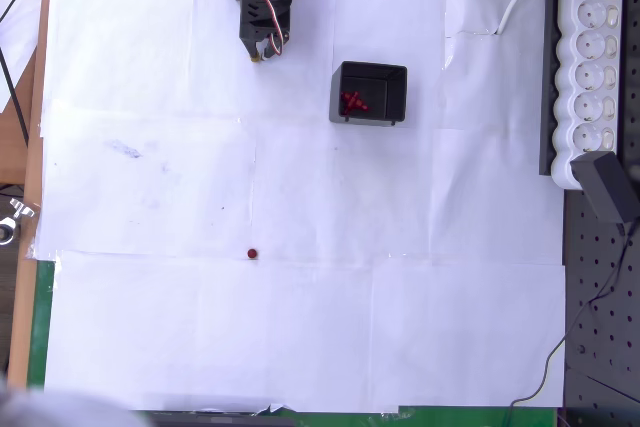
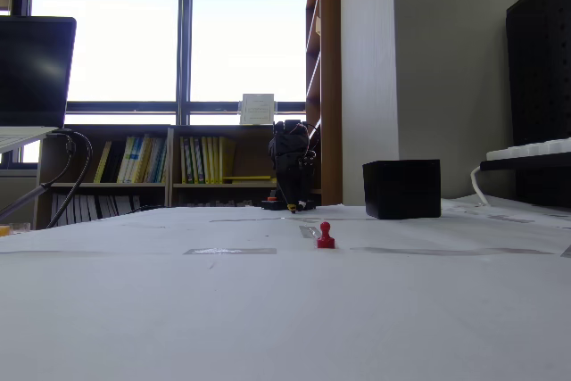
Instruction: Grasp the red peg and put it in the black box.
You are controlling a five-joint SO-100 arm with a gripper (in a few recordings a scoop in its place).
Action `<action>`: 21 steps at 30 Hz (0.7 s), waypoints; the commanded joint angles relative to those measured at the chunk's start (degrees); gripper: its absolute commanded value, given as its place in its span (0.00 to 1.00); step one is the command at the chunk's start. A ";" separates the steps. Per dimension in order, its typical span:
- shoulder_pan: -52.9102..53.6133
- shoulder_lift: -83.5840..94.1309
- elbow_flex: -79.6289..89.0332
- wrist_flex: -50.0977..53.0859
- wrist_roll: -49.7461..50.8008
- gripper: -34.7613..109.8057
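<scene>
On the white paper-covered table, seen from overhead, the tiny dark-red peg with a rounded head stands alone in open space, well apart from everything else. Directly up the picture from it, almost on the same vertical line, the black two-finger gripper of the robot arm hangs folded back near the table's far edge, its tips aimed down the sheet toward the peg. The coming reach is therefore a nearly straight run forward, with hardly any swing to either side. The jaws look drawn together with nothing between them, though the view is too small to be sure. To the right of the gripper sits the small square black plastic box with thick grey walls, already holding several red pieces; it lies near the arm and far from the peg. In the low fixed view the peg stands upright, its long axis vertical, with the box behind and right of it.
</scene>
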 commanded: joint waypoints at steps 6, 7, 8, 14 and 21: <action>0.44 -5.98 -4.57 4.39 -5.01 0.24; 0.44 -5.98 -4.57 4.75 -3.87 0.24; 0.44 -5.98 -4.57 5.10 -3.08 0.24; 0.09 -5.98 -4.57 5.36 -4.04 0.24; -1.14 -5.89 -4.04 -6.77 -4.75 0.24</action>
